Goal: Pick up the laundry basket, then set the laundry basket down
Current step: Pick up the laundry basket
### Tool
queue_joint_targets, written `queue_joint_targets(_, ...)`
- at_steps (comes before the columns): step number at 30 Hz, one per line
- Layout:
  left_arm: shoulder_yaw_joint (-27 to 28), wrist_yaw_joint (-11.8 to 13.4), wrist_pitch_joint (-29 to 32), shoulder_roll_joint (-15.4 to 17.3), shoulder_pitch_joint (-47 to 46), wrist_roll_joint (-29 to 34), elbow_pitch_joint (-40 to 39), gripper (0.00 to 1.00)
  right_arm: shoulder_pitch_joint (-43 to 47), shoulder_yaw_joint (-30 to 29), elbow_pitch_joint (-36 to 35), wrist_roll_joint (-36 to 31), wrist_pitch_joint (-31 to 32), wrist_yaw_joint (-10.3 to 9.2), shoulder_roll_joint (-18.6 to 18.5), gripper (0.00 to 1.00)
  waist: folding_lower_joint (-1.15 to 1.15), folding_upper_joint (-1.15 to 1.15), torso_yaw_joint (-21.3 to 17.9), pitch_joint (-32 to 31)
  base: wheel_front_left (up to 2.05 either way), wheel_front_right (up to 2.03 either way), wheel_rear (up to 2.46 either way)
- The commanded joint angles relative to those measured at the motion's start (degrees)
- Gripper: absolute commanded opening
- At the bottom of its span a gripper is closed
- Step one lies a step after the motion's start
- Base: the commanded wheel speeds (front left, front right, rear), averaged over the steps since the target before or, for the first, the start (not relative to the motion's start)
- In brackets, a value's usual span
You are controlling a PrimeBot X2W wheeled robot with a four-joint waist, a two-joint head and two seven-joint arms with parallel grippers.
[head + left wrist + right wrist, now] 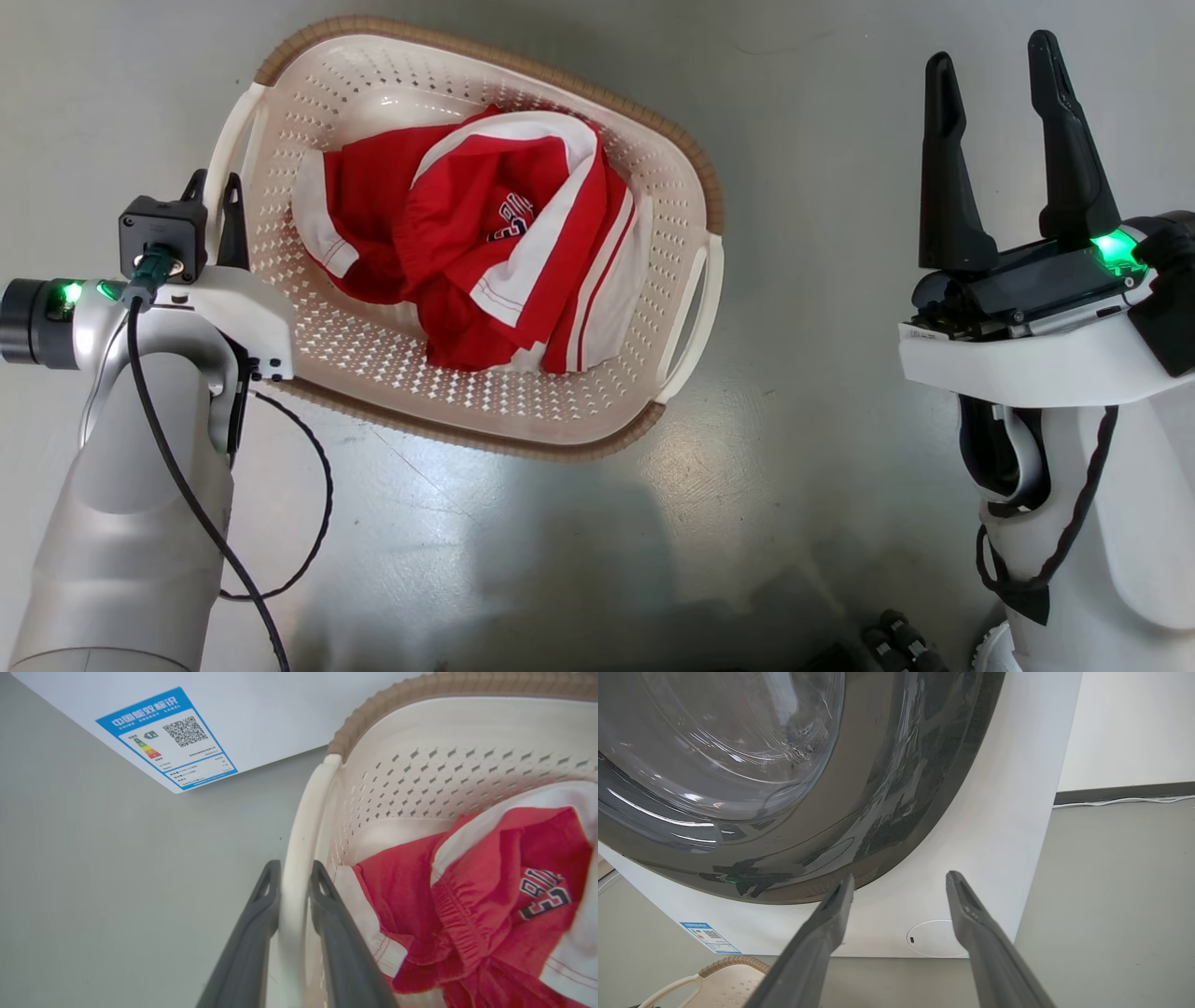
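Down at far left, over the gray floor (pixel 822 140), my left gripper (pixel 213 182) is at the basket (pixel 693 163), on its left handle (pixel 299 826). Wrist cam: my two fingers (pixel 261 924) sit one each side of that white loop, pressed against it, so these jaws are closed on the handle.

Basket sits on the floor, centre of head view, lying at a diagonal, w/ brown rim all round. Inside, red & white clothes (pixel 485 233) are bunched in the middle, w/ dark lettering on the red. Right handle (pixel 695 308) is free, nothing touching it.

Well apart to the right, my right gripper (pixel 991 51) hangs over bare floor, jaws spread wide, nothing btwn them. Its wrist cam looks at a white washer (pixel 1008 826) w/ a dark round door (pixel 738 765). A basket corner shows at that view's lower left, near the washer's blue label (pixel 710 938).
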Motion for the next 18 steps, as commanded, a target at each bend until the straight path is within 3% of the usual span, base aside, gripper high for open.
queue_joint_targets(1,1.1,0.4,-0.3,1.8,0.4,-0.3,-0.6,0.05,0.9,0.8,-1.4,0.5,-0.4,0.40,0.3,1.00,0.00,0.00,0.0,0.0,0.00,0.00,0.00)
queue_joint_targets(3,0.9,0.4,-0.3,1.7,0.4,-0.4,-0.8,0.00,0.8,0.8,-1.3,0.5,-0.4,0.40,0.3,1.00,0.00,0.00,0.1,-0.1,0.00,0.00,0.00)
queue_joint_targets(18,2.4,1.5,-0.3,0.2,3.6,-3.6,-2.9,0.00,0.7,0.9,-0.3,0.6,-0.4,0.40,0.3,1.00,0.00,0.00,0.4,-1.7,0.00,0.00,0.00)
